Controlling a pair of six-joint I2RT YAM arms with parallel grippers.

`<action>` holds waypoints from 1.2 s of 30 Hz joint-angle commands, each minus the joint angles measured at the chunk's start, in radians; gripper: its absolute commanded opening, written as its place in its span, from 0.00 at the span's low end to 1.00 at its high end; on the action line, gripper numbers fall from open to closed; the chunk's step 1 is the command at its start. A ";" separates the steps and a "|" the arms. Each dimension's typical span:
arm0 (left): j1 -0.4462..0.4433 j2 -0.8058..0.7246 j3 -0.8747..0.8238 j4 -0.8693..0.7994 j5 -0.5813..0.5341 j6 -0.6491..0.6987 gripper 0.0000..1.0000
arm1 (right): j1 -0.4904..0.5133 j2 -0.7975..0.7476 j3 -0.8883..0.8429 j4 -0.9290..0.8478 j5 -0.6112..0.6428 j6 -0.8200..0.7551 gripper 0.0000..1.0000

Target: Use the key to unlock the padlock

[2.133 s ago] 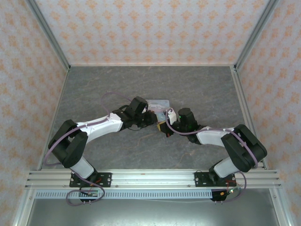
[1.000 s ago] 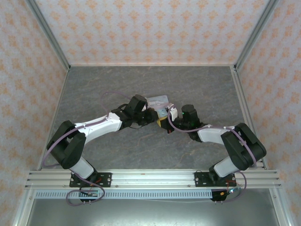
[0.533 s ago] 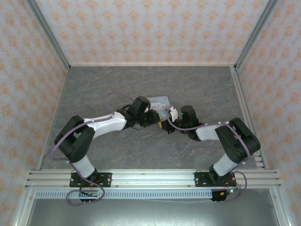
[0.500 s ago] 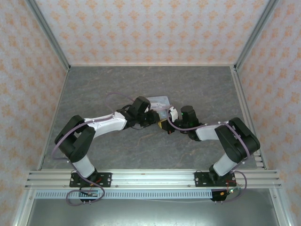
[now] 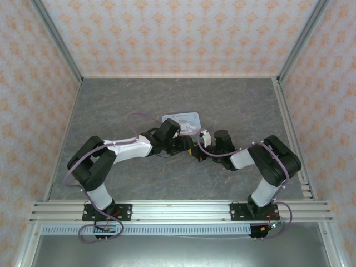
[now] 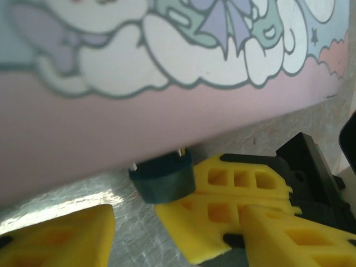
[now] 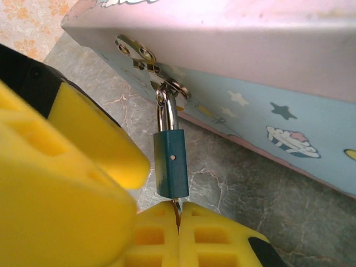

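So, left gripper point(image 6: 177, 236): mine, released. Its two yellow fingers point(image 6: 58, 239) stand well apart low in the left wrist view and clamp nothing.
Right gripper point(image 7: 179, 216): mine, clenched on the key point(image 7: 177, 209). The pads are pressed flat together, with just a thin metal sliver showing between them.
Key: pinched at the very tips of my right jaws. Its far end runs straight up into the underside of the padlock point(image 7: 171, 162).
Padlock: dark teal and hanging upright directly ahead of my right jaws, joined to them by the key. From my left wrist I see its underside point(image 6: 163, 178) ahead of the open gap between my left jaws, clear of both of those fingers.
Shackle point(image 7: 168, 108): thin metal, beyond the padlock body from my right jaws, looped through the hasp point(image 7: 136, 53). I cannot tell whether it has sprung.
Tin point(image 7: 278, 72): pastel blue and pink with cartoon prints. It lies past the padlock from both pairs of jaws, and the hasp is fixed to its edge.
Crossing fingers: one left finger point(image 7: 83, 139) sits just beside my right jaws, near the padlock but apart from it. A right finger point(image 6: 211, 206) lies between my left jaws, up against the padlock's base.
Table point(image 7: 239, 183): grey marbled surface under both pairs of jaws.
From above: my two grippers meet tip to tip just beside the tin point(image 5: 181, 119).
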 commanded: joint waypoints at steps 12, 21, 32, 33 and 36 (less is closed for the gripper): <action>0.065 -0.232 -0.240 0.246 -0.086 -0.105 0.73 | 0.077 -0.021 0.000 0.144 0.017 0.164 0.00; 0.065 -0.194 -0.320 0.412 -0.099 -0.174 0.69 | 0.099 -0.043 0.002 0.121 0.041 0.298 0.00; 0.054 -0.119 -0.314 0.495 -0.086 -0.198 0.50 | 0.102 -0.051 0.020 0.116 0.023 0.353 0.00; 0.053 -0.113 -0.314 0.500 -0.086 -0.201 0.49 | 0.102 -0.051 0.022 0.116 0.018 0.355 0.00; 0.047 -0.094 -0.314 0.523 -0.084 -0.208 0.46 | 0.101 -0.053 0.025 0.118 0.014 0.364 0.00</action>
